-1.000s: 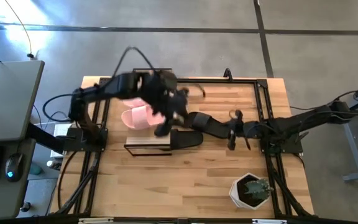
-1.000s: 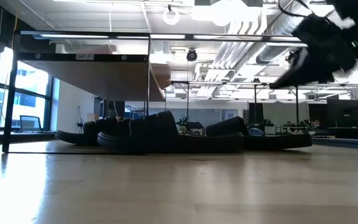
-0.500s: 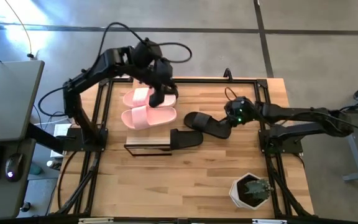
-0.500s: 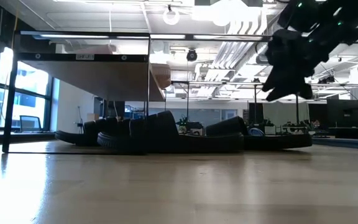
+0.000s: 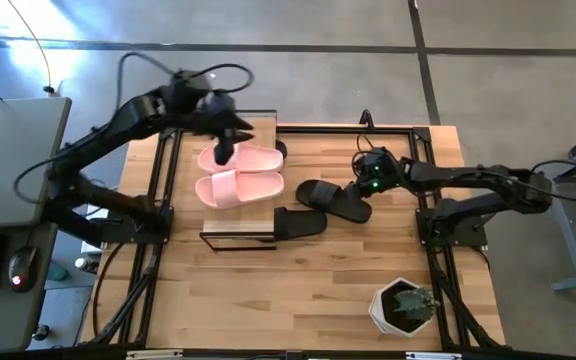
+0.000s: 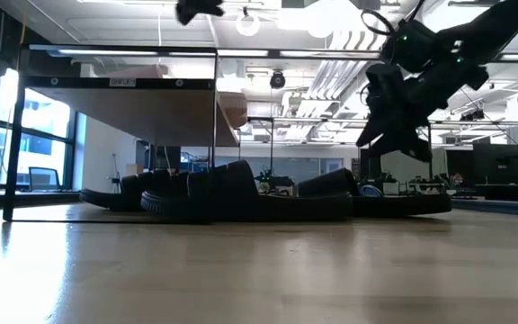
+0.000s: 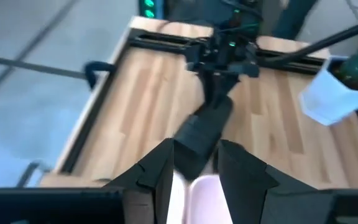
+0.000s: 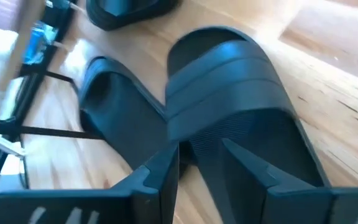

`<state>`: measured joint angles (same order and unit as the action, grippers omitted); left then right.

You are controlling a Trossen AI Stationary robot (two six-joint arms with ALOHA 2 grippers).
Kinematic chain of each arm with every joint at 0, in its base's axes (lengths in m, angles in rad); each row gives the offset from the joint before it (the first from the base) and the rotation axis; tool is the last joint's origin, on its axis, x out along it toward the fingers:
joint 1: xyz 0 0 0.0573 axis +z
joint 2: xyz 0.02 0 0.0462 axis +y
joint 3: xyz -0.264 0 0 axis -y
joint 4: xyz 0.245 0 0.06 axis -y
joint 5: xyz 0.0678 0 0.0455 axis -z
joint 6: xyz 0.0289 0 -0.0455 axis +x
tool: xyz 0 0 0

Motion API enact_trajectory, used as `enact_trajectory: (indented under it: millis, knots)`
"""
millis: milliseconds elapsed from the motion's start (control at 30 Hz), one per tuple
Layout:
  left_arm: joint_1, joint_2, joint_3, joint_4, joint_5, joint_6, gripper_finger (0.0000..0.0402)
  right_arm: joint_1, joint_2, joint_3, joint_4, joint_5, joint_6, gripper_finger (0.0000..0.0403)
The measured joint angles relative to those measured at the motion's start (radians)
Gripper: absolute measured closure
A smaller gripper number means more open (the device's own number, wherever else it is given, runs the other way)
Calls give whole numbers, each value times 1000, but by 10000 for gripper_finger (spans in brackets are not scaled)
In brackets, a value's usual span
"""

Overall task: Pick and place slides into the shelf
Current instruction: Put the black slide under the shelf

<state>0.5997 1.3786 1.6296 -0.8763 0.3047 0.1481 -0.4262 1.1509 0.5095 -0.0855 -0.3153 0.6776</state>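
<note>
Two pale pink slides [image 5: 240, 158] [image 5: 238, 187] lie side by side, soles down, on the plank top of the shelf [image 5: 236, 224]. My left gripper [image 5: 226, 140] hangs open above the far pink one, well clear of it; its wrist view shows nothing between the fingers of this gripper [image 7: 194, 149]. A black slide [image 5: 333, 200] lies on the table right of the shelf, and another [image 5: 298, 222] lies by the shelf's near right corner. My right gripper [image 5: 368, 182] hovers open just above the first black slide [image 8: 229, 81], near its right end.
A white pot with a plant [image 5: 403, 305] stands at the near right. A black frame [image 5: 418, 150] runs around the tabletop. In the low view more black slides [image 6: 232, 191] lie on the table beneath and beside the shelf [image 6: 120, 85]. Bare wood lies toward the near edge.
My left gripper has swung from the shelf's right side toward the table's far left, uncovering both pink slides on the shelf. My right gripper has gone toward the far edge and left, rolling as it went, and now stands over the black slide's right end.
</note>
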Motion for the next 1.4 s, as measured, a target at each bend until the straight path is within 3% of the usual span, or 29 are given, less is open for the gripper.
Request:
enact_trajectory:
  millis: [233, 433, 567, 933, 1400]
  knots:
    - [64, -284, -299, 146, -58, -60, 291, -9, 113, 0, 48, 3, 25, 319]
    - [68, -468, -424, 190, -203, -74, 291, -19, 194, 7, 130, 10, 60, 329]
    - [68, -545, -459, 193, -231, -78, 291, -27, 268, 65, 126, 8, 47, 330]
    - [68, -602, -500, 185, -235, -101, 291, 25, 496, 331, 30, 0, -76, 330]
    - [68, -598, -499, 186, -235, -101, 291, 161, 627, 470, 31, -25, -113, 330]
